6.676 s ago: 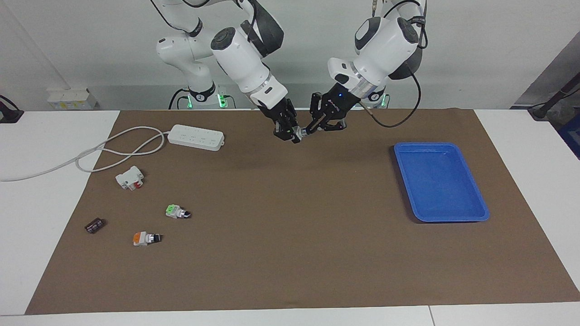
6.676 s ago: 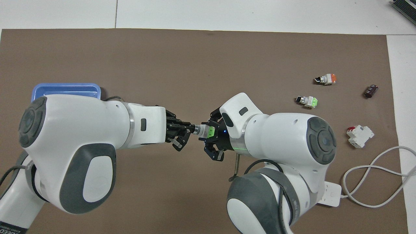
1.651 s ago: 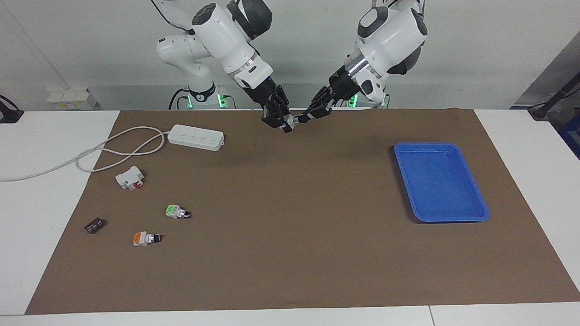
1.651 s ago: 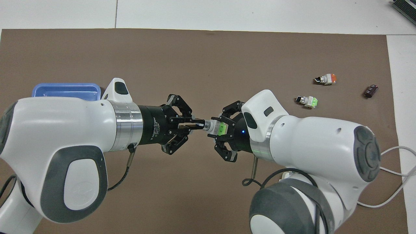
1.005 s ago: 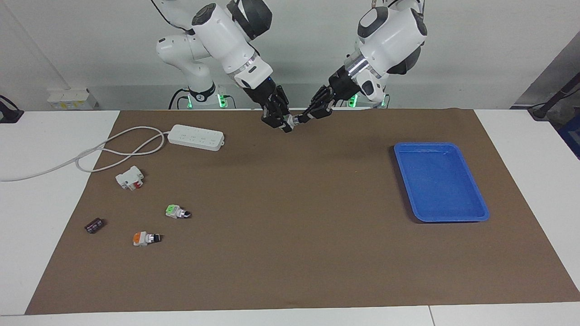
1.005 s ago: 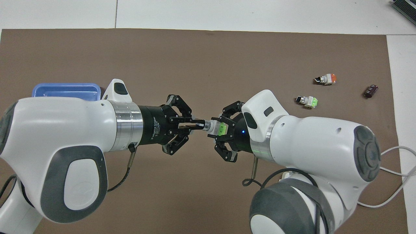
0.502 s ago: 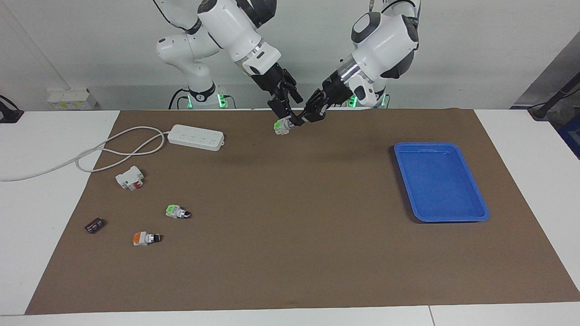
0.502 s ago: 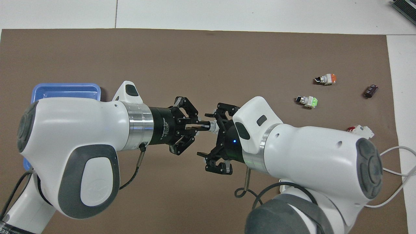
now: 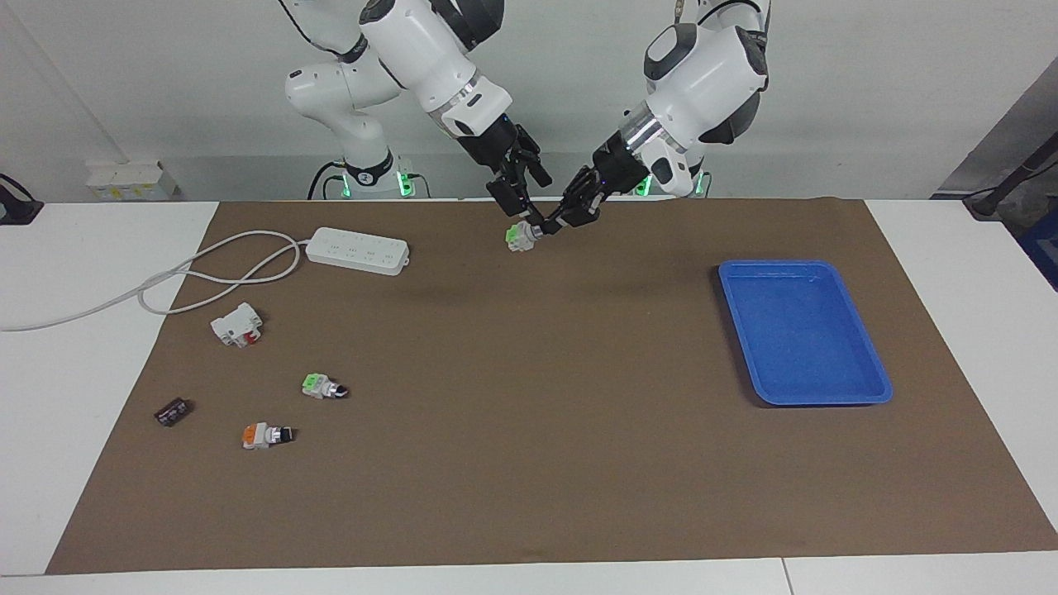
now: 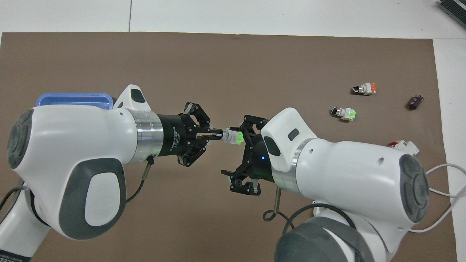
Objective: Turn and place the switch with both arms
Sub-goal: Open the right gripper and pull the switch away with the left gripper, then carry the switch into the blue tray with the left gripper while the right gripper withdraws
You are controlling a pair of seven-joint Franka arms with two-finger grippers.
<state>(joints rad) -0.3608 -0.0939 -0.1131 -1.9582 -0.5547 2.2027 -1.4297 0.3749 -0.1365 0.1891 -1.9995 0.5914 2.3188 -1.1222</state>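
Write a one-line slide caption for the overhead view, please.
Left gripper holds the switch by its knob in the air; right gripper open beside it.

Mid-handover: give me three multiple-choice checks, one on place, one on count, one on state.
1. Where on the brown paper mat lies the blue plastic tray? A) toward the left arm's end B) toward the right arm's end C) in the middle
2. How many green-ended rotary switches show? A) one B) two C) three
3. Which pincer grips the raised switch? A) left B) right C) both
Answers: 1A, the tray sits on the left arm's side. 2B, the raised switch in the air plus a spare switch lying on the mat. 3A, the left pincer is shut on its black knob; the right pincer stands open beside it.
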